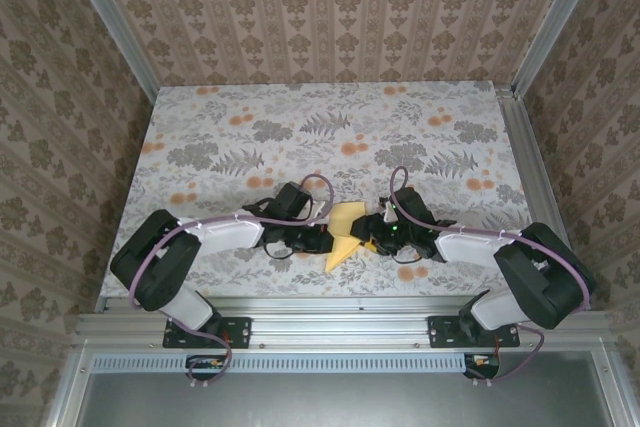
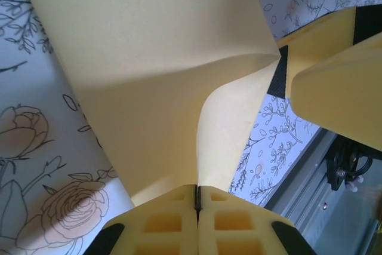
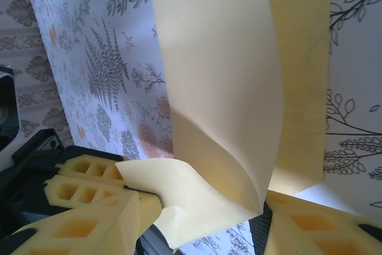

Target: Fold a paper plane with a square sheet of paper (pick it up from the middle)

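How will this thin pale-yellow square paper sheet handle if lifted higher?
Probably floppy: the square sheet of paper bows and curls beyond the pinch. Likely very light: the shut left gripper holds it by one edge. It may crease easily; its bend looks tight.

The top camera looks down; both wrist cameras closely face paper point(image 2: 149, 58).

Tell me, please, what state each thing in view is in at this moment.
square sheet of paper, held up off the cloth between the two grippers, bent and curled, not yet a plane shape.
left gripper, shut on the paper's edge.
right gripper, fingers on either side of the paper's curl; it is open, not clamped.
floral cloth, lying flat on the table.
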Available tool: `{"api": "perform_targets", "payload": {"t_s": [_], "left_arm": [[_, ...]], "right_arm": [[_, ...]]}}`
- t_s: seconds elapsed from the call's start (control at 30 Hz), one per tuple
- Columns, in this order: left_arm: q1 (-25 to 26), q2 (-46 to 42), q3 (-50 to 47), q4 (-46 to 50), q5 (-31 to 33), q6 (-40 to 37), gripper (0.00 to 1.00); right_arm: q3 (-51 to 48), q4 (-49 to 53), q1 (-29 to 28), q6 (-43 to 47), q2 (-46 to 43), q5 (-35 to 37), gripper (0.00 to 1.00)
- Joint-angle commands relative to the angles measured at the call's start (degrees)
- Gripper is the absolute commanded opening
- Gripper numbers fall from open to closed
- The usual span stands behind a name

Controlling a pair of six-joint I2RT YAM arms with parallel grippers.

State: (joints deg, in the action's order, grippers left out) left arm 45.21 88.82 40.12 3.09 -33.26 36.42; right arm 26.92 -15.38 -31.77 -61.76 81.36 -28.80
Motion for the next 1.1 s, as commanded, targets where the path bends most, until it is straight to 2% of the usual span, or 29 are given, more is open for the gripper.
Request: {"api": "perform_targets", "payload": {"t_s": [0.0, 0.1, 0.33, 0.63, 0.83, 1.07], "left_arm": [[-0.59, 0.8, -0.78, -1.26, -1.01, 0.56, 0.09], [-0.89, 1.29, -1.25, -2.13, -0.94, 0.81, 0.14], [-1.02, 2.62, -1.8, -2.3, -0.41, 0.49, 0.17], [-1.09, 4.59, -0.07, -1.39, -0.46, -0.38, 0.2], [-1.09, 2.3, 1.49, 4.06, 1.79, -2.6, 0.3], [-1.02, 0.37, 2.35, 8.5, 4.43, -4.46, 0.33]], "right_arm": [[-0.81, -2.77, 0.28, -1.2, 0.01, -1.37, 0.53], [-0.97, -3.89, 0.23, -1.1, 1.35, -1.61, 0.51], [-0.84, -6.26, -0.08, -0.72, 4.65, -2.1, 0.43], [0.92, -2.0, -0.84, 3.0, 6.62, -0.23, 0.23], [2.26, 4.51, -0.84, 6.34, 5.78, 3.08, 0.15], [3.04, 4.99, -0.84, 6.84, 7.26, 3.42, 0.09]]}}
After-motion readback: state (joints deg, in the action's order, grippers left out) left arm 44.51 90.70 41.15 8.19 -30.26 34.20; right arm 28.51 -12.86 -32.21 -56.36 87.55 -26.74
